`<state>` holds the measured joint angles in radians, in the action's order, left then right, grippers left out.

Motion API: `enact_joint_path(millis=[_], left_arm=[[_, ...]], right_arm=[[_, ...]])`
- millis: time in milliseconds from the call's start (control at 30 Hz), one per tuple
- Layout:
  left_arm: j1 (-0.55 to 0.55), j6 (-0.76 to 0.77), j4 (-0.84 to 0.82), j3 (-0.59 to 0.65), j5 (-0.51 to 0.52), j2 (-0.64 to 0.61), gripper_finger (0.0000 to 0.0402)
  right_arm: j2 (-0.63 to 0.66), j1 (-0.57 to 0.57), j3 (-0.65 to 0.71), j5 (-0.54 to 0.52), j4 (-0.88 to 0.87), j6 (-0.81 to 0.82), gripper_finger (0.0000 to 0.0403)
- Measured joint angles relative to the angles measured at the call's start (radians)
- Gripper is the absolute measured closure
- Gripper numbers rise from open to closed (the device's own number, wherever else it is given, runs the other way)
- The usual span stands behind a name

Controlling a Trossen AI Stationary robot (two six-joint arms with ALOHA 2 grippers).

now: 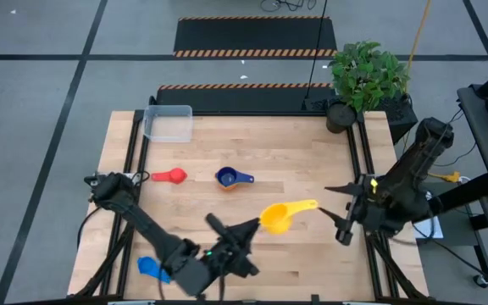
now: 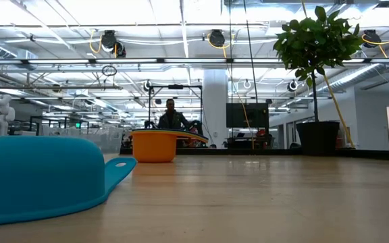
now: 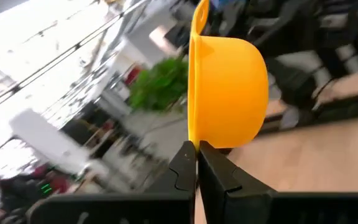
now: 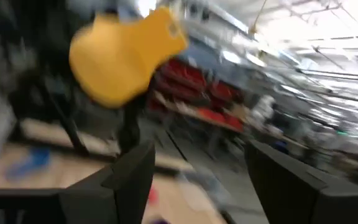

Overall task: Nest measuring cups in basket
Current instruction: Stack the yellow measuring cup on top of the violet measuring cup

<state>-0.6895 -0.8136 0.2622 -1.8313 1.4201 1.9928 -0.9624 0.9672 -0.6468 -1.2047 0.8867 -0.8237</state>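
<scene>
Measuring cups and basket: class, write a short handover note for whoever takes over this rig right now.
Left end effector: shut on the yellow cup, pinching its rim, mid-table.
Right end effector: open, apart from the cup's handle, at the right edge.
Basket: far left corner; no cups visible inside.
Red cup and navy cup sit mid-table; a light blue cup lies near the front.
Done: navy cup nested in an orange cup. Left: everything else.

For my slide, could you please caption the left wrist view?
Left gripper shut on the rim of the yellow cup, held above the wooden table.
</scene>
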Motion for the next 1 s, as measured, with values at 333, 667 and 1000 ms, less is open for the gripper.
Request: enact_joint_path(millis=[333,667,1000], left_arm=[[-0.102,0.202,-0.411,0.001,0.037,-0.054,0.0396],[-0.063,0.533,-0.767,0.0,-0.026,-0.081,0.0395],[0.017,0.689,-0.904,0.001,-0.174,-0.081,0.0394]], right_arm=[[-0.08,0.023,-0.085,-0.025,-0.165,-0.025,0.0157],[-0.107,0.023,-0.087,-0.016,-0.105,-0.033,0.0165],[-0.167,0.021,-0.123,0.023,-0.121,-0.038,0.0165]])
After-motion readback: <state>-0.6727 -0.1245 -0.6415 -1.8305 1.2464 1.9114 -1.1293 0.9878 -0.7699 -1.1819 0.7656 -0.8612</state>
